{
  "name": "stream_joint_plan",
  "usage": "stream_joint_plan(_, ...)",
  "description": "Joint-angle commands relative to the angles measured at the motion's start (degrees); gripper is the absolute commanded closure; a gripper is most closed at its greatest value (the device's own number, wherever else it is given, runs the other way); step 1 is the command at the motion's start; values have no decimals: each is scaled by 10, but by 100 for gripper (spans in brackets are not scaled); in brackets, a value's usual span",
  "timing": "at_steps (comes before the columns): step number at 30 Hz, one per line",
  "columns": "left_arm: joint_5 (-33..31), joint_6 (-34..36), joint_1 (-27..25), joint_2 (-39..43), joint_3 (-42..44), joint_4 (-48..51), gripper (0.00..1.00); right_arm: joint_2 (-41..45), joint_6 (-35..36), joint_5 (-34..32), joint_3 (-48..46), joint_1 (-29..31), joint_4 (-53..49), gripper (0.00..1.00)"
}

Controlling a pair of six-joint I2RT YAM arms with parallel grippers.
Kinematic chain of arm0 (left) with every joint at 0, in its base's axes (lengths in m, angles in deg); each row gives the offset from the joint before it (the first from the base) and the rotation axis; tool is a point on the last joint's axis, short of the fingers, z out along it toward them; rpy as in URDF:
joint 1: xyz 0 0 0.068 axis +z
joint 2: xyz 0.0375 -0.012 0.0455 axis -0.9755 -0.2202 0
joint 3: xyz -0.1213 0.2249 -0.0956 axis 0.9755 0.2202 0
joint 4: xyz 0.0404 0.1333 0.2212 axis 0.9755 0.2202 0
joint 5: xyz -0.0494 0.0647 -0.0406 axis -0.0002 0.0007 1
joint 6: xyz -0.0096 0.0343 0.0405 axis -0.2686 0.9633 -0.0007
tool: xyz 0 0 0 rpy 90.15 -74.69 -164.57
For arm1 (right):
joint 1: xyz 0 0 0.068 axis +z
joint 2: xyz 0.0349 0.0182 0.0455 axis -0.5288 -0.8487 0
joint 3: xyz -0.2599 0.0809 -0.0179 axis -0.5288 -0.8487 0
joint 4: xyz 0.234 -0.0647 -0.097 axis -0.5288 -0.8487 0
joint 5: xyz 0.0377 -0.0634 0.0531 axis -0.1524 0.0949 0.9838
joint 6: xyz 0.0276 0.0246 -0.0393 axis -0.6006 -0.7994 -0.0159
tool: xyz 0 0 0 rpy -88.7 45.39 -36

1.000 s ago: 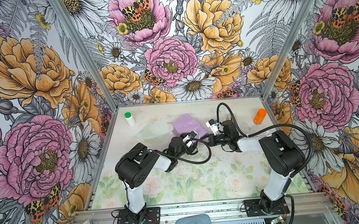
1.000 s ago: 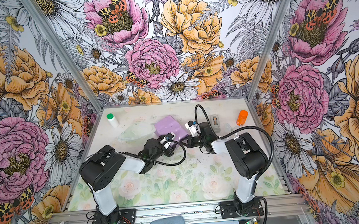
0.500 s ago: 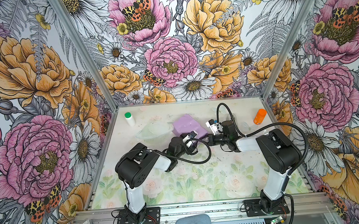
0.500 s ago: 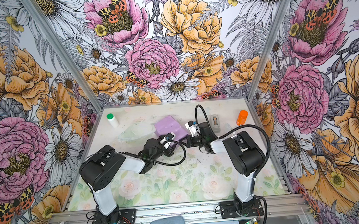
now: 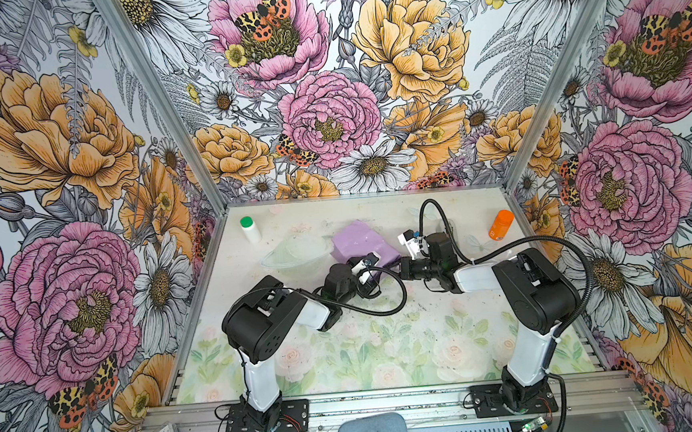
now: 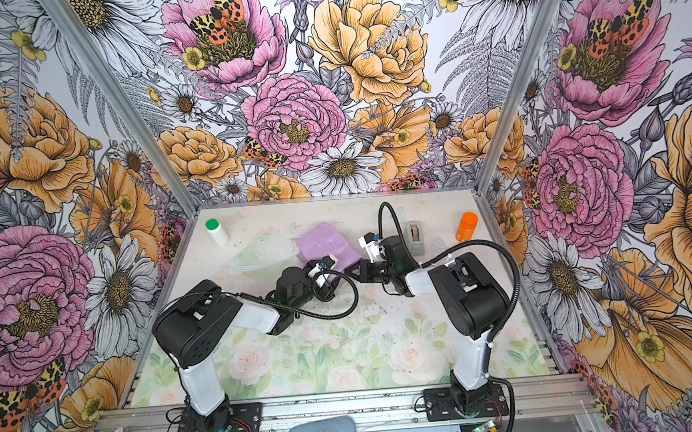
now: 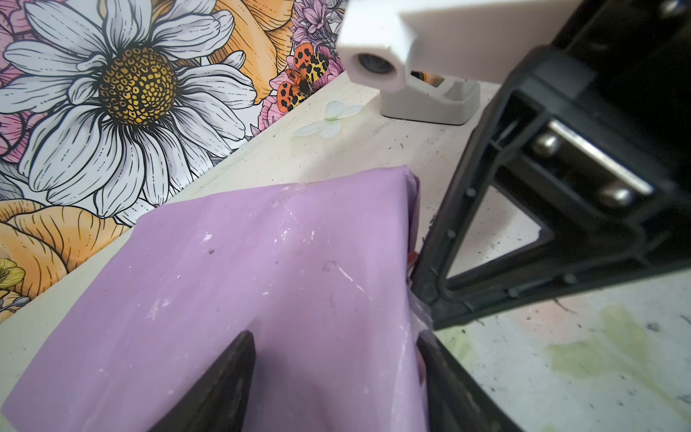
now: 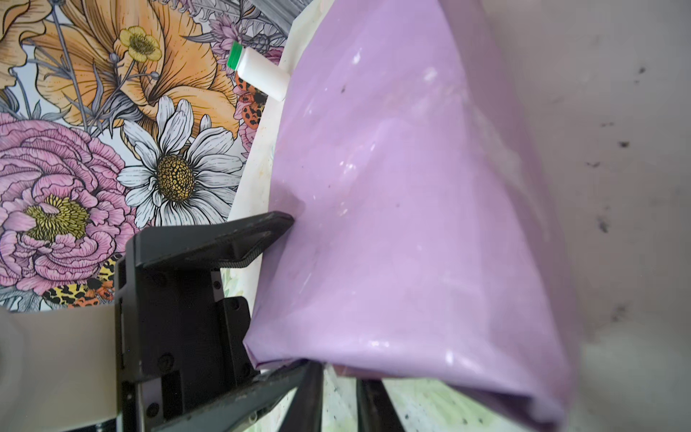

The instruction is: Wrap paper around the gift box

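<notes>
1. I am reading the right gripper (image 8: 342,385) first. Its jaws are standing a narrow slit apart, tips at the folded edge of the paper (image 5: 358,243) on the side facing the tape dispenser (image 6: 414,231). Nothing is visibly pinched.
2. The left gripper (image 7: 334,336) is working farther from the tape dispenser and appears to be clamping the wrapped corner with wide jaws. One of its fingers (image 8: 261,232) is lying on the broad face, the other along the edge.
3. The gift box is sitting hidden under the paper, near the tape dispenser and toward the left arm from it, on the table (image 5: 385,327).
4. I am judging this to be an end fold being set. I am planning to back the right jaws straight out toward the tape dispenser rather than sideways, so the flap is not dragged open (thin sheet, probably springy).
5. I am wanting the left grip firm but not creasing. A clear sliver at that edge may be tape; I cannot tell.
</notes>
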Motion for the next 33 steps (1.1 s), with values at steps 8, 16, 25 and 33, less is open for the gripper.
stream_joint_plan(8, 15, -25, 8, -29, 18, 115, 34, 41, 1, -32, -7, 4, -9, 73)
stream_joint_plan(16, 14, -25, 8, -28, 16, 118, 38, 61, 16, -43, -18, 3, -42, 70)
stream_joint_plan(25, 13, -26, 8, -30, 16, 118, 41, 96, 47, -77, -36, -5, -105, 66)
stream_joint_plan(33, 14, -28, 9, -30, 17, 117, 41, 129, 75, -110, -48, -14, -144, 65)
